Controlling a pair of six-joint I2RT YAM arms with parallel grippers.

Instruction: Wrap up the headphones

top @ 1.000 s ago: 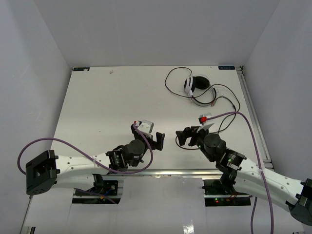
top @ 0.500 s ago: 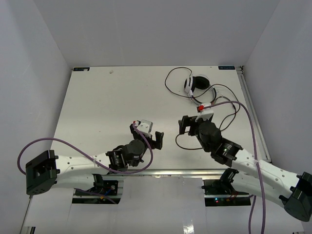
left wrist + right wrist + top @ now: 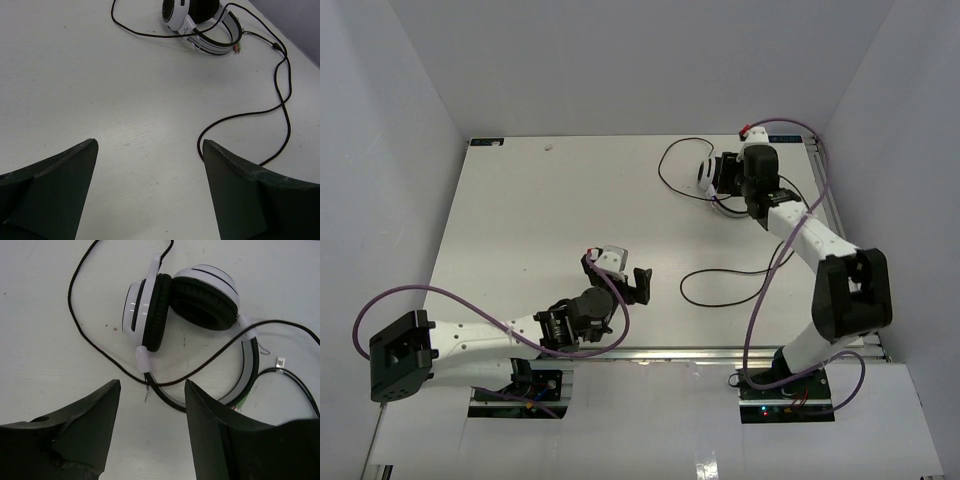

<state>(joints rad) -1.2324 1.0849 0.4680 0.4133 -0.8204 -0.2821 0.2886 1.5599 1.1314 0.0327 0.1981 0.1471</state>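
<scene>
The white headphones (image 3: 180,305) with black ear cushions lie at the far right of the table (image 3: 520,220), with their cups close together. Their thin black cord (image 3: 720,285) loops out to the left of them and trails down to mid-table. My right gripper (image 3: 152,385) hovers just short of the headband (image 3: 250,370), open, with nothing between its fingers. In the top view it (image 3: 725,175) covers part of the headphones (image 3: 708,175). My left gripper (image 3: 616,275) hangs open over bare table near the front. In its wrist view the headphones (image 3: 197,20) sit far ahead and the cord (image 3: 280,100) runs right.
A metal rail (image 3: 840,230) lines the table's right edge, close to the headphones. Grey walls enclose the table on three sides. The right arm's purple cable (image 3: 790,125) arcs above the far edge. A small white tag (image 3: 281,361) lies beside the cord.
My right arm has swung from mid-table out to the far right and now hangs over the headphones. The left arm has barely moved.
</scene>
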